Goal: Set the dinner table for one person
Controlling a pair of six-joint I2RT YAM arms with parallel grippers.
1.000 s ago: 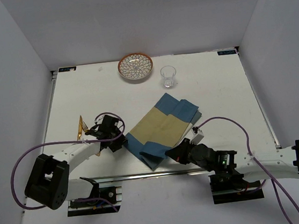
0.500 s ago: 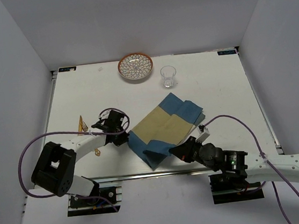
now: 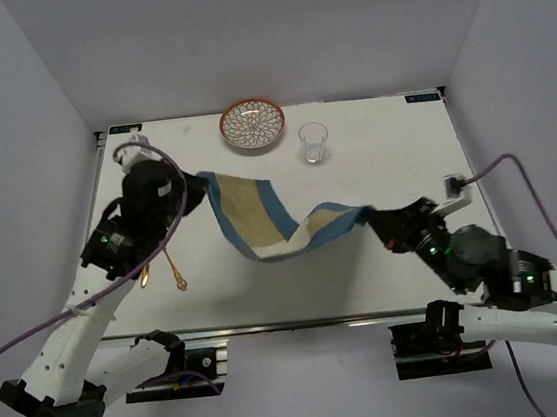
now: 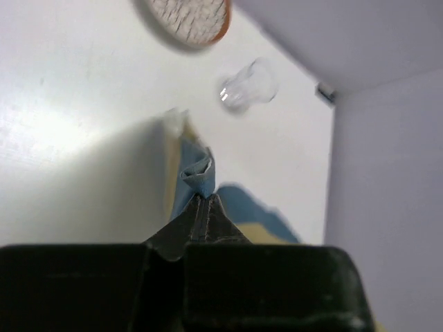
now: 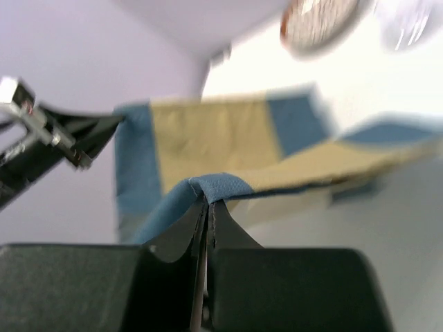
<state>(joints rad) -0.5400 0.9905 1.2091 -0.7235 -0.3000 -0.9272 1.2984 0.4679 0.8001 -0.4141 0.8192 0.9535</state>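
While clamped shut on a blue end apiece, left claw (image 3: 198,181) and right claw (image 3: 368,217), holding the placemat (image 3: 257,221) slung and sagging in the air between, above the white dinner table (image 3: 403,154), with bowl (image 3: 252,126) and glass (image 3: 313,142) near its far edge, cutlery (image 3: 178,276) under the left arm.

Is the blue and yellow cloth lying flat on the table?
No, the cloth hangs sagging above the table, its two ends pinched in the left and right jaws.
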